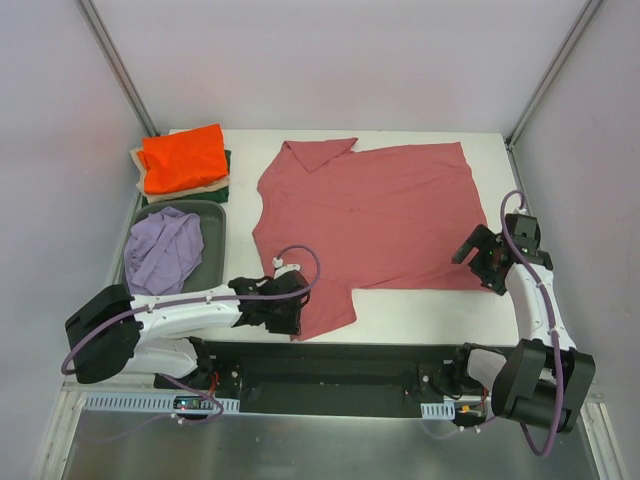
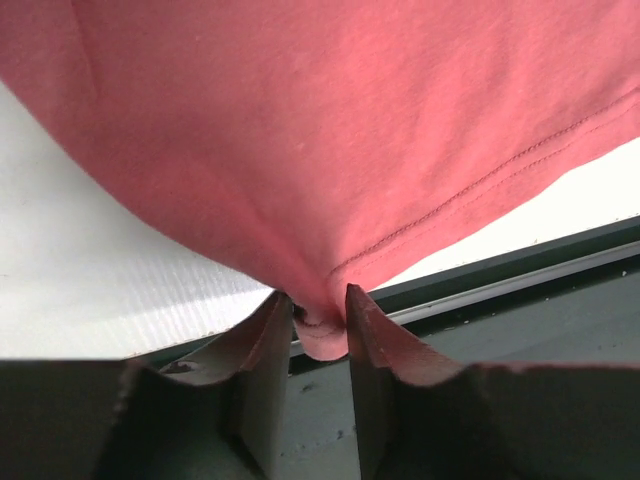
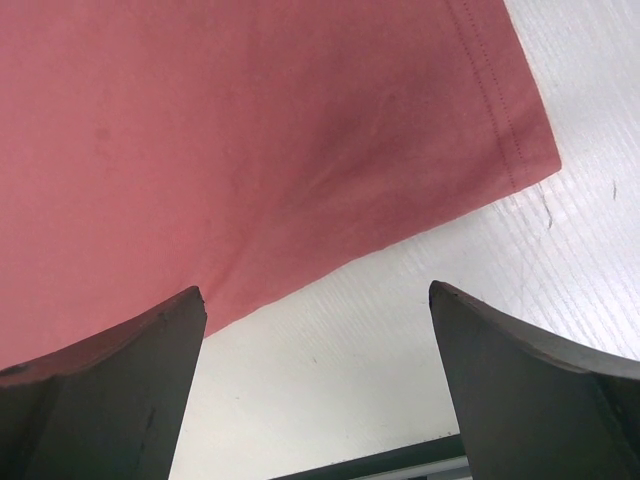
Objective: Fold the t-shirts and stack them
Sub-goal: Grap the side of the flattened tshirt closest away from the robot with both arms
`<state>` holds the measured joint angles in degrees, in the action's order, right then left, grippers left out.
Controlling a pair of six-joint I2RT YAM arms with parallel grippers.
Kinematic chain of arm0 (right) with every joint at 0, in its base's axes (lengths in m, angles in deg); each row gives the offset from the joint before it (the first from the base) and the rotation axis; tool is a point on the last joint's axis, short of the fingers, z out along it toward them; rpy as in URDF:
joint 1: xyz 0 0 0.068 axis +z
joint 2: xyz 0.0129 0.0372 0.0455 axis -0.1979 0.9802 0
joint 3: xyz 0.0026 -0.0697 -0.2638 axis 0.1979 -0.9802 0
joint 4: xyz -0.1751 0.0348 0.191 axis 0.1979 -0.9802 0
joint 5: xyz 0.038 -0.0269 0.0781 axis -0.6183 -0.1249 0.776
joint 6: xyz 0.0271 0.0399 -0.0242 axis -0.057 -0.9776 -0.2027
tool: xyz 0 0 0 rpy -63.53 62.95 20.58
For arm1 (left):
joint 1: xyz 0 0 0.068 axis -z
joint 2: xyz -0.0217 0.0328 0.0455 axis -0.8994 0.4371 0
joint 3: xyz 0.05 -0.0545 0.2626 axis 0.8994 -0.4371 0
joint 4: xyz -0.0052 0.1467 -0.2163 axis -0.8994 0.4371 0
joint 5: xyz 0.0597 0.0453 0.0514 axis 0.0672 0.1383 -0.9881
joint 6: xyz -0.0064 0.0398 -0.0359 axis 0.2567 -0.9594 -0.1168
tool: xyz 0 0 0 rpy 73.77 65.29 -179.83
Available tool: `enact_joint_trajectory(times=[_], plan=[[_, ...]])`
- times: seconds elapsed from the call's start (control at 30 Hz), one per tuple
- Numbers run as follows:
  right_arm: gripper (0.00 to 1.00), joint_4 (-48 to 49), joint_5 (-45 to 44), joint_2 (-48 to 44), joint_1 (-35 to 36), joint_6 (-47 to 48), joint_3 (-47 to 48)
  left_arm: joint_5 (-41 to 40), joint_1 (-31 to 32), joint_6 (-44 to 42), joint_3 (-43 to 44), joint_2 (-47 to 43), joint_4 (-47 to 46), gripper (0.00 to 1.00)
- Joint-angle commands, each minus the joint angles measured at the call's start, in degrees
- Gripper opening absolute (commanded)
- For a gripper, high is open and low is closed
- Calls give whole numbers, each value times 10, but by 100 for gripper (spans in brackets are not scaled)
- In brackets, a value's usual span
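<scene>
The dusty rose-red t-shirt point(image 1: 375, 215) lies spread on the white table, collar at the left. My left gripper point(image 1: 295, 322) is shut on its near left sleeve edge; the left wrist view shows the pinched cloth point(image 2: 320, 335) between the fingers, lifted a little. My right gripper point(image 1: 478, 262) is open and empty beside the shirt's near right corner point(image 3: 520, 150), which lies flat. A lavender t-shirt point(image 1: 162, 250) sits crumpled in the grey bin. A folded bright orange t-shirt point(image 1: 182, 158) tops a stack with beige point(image 1: 138, 160) and dark green point(image 1: 226, 165) edges showing.
The grey plastic bin point(image 1: 212, 258) stands at the left, just behind my left arm. The table's near edge and a black rail point(image 1: 340, 365) run along the front. The shirt's edge and bare white table point(image 3: 420, 330) lie under my right gripper.
</scene>
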<state>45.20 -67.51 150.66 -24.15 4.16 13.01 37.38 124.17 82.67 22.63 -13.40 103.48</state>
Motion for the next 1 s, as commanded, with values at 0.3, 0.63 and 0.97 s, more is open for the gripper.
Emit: enact_joint_trajectory(times=[0.3,0.63,0.97], plan=[[96,7,-22,-23,-65,-33,-13,-47,11,-19,20,-2,23,0],[99,24,28,46,-164,-60,-42,-57,11,-15,-24,-66,-6,0],[78,91,36,129,-183,-78,-52,-79,10,-21,-75,-148,-35,0]])
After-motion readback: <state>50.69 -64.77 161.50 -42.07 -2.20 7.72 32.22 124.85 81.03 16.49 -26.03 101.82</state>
